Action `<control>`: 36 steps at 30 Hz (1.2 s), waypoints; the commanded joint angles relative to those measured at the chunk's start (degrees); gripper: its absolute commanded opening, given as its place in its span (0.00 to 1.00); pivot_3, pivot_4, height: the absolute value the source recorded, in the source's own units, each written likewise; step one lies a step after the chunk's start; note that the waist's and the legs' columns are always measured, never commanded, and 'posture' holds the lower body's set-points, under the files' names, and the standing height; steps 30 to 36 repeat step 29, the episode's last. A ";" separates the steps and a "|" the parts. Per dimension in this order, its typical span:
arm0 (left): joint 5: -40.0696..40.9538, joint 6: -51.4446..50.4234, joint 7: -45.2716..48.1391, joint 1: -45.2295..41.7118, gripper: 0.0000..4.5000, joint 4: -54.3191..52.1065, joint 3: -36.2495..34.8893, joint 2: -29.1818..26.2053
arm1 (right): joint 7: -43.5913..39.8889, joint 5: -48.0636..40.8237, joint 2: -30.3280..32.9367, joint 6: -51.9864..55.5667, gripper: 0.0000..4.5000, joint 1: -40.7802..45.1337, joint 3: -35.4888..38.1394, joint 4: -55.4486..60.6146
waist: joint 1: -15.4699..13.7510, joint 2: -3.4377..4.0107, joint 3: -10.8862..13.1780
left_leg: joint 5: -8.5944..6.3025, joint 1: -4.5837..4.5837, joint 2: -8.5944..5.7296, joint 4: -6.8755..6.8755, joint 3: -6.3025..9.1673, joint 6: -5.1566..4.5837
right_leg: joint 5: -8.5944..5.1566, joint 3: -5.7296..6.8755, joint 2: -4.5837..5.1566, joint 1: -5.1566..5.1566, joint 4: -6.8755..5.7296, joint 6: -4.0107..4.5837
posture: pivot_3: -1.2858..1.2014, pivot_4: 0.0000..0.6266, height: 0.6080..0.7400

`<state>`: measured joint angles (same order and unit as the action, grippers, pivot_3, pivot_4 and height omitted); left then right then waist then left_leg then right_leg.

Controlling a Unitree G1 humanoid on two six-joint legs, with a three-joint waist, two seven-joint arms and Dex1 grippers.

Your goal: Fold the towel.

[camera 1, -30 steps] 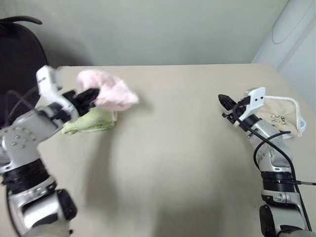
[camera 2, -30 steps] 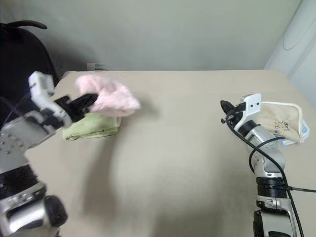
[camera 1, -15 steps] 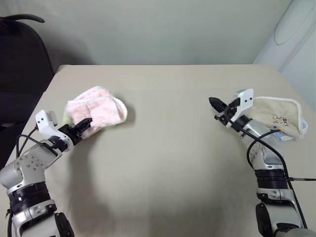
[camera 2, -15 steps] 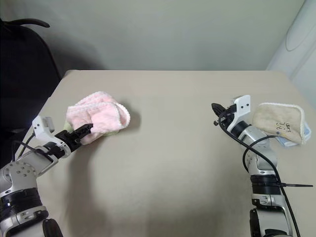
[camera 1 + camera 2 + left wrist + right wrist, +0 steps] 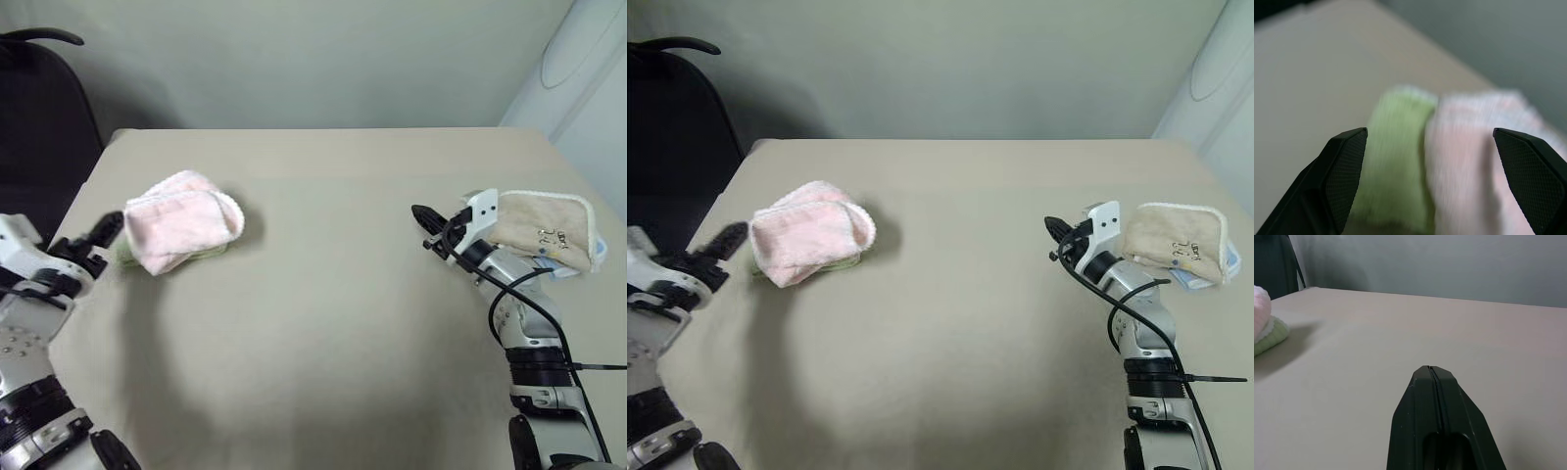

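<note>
The towel [image 5: 181, 220], pale pink with white edging, lies folded in a bundle at the table's left. It rests on top of a light green towel [image 5: 838, 262] and nothing holds it. My left gripper [image 5: 96, 240] hovers just left of it, open, with nothing between its fingers. The left wrist view looks past both fingers at the green towel [image 5: 1396, 161] and the pink towel [image 5: 1474, 161] side by side. My right gripper [image 5: 419, 213] is shut and empty at the right, above the table and far from the towel; its jaws are pressed together [image 5: 1431, 368].
A beige towel [image 5: 544, 230] lies at the table's right edge, behind my right wrist, with a bit of blue [image 5: 573, 266] under it. A black chair [image 5: 39, 117] stands beyond the table's [image 5: 343, 323] left edge. A flat white panel stands at the back right.
My left gripper has opened, let go of the pink towel and drawn back to the left. The towel has come down onto the green towel. The right gripper has hardly moved.
</note>
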<state>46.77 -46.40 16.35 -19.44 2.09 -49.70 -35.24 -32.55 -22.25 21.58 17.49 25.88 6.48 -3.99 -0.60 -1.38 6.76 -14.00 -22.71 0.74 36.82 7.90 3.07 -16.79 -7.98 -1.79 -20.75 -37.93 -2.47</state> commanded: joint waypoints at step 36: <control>-23.94 19.11 10.82 5.30 0.99 -13.52 43.83 8.01 | -0.91 -1.11 5.89 1.31 0.00 -10.16 4.91 8.65 | 0.08 -0.09 0.02 | -0.08 -0.19 -0.01 0.05 0.12 -0.13 | 0.02 0.09 0.02 -0.01 0.01 0.03 | 0.52 0.24 1.00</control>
